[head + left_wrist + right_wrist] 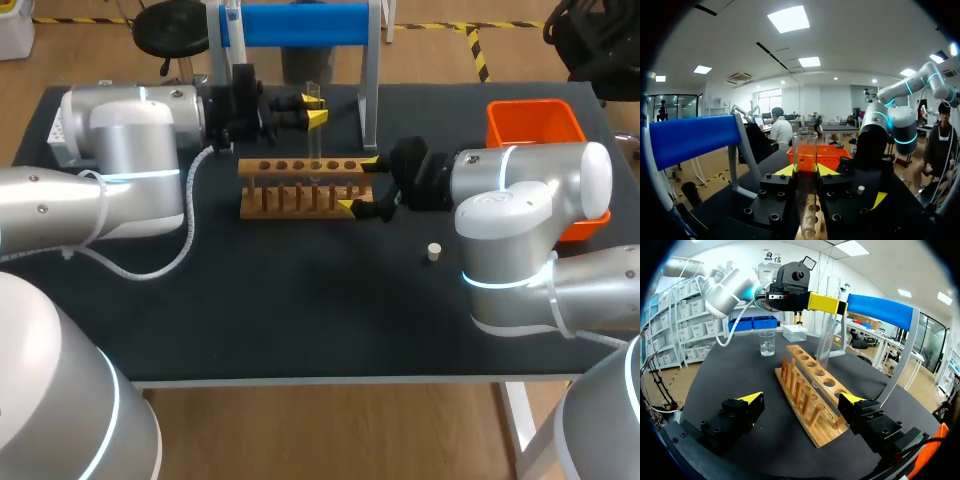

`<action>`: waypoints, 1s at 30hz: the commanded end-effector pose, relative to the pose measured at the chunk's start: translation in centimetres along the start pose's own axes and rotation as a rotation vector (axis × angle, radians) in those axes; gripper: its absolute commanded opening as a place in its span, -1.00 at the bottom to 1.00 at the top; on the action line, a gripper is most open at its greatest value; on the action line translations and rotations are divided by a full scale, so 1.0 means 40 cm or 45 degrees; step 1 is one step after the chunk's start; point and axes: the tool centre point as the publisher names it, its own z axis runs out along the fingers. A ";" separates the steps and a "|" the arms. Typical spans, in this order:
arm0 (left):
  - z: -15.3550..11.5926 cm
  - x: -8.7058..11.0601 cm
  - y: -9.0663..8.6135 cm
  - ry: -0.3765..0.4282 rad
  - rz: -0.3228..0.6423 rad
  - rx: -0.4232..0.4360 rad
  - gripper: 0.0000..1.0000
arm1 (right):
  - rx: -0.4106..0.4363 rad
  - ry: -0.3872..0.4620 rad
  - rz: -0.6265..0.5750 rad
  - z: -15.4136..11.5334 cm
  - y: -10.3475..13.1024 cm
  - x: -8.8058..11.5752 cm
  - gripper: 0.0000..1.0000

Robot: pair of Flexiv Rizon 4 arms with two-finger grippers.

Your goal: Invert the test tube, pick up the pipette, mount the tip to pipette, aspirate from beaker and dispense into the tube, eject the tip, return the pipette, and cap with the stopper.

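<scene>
Seemingly glass, cylindrical test tube (805,155) at holed wooden rack (305,190).

Rack (300,190), test tube (314,140), stand post (371,80) mid-table

**Surfaces being seen: glass, wood, plastic**

Clear, glossy glass is being shown by the test tube (826,330) and the beaker (767,344). Plain matt wood is being shown by the rack (300,188). The table (300,310) is being seen as matt black, the orange bin (535,122) as smooth plastic.
</scene>
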 end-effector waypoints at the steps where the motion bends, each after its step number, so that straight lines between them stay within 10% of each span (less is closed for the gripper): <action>1: 0.000 -0.001 0.008 -0.004 0.001 0.010 -1.00 | 0.001 0.000 0.000 -0.001 0.000 0.000 1.00; 30: 0.008 -0.011 0.033 0.007 -0.024 0.019 -1.00 | 0.001 0.000 0.000 -0.001 0.000 0.000 1.00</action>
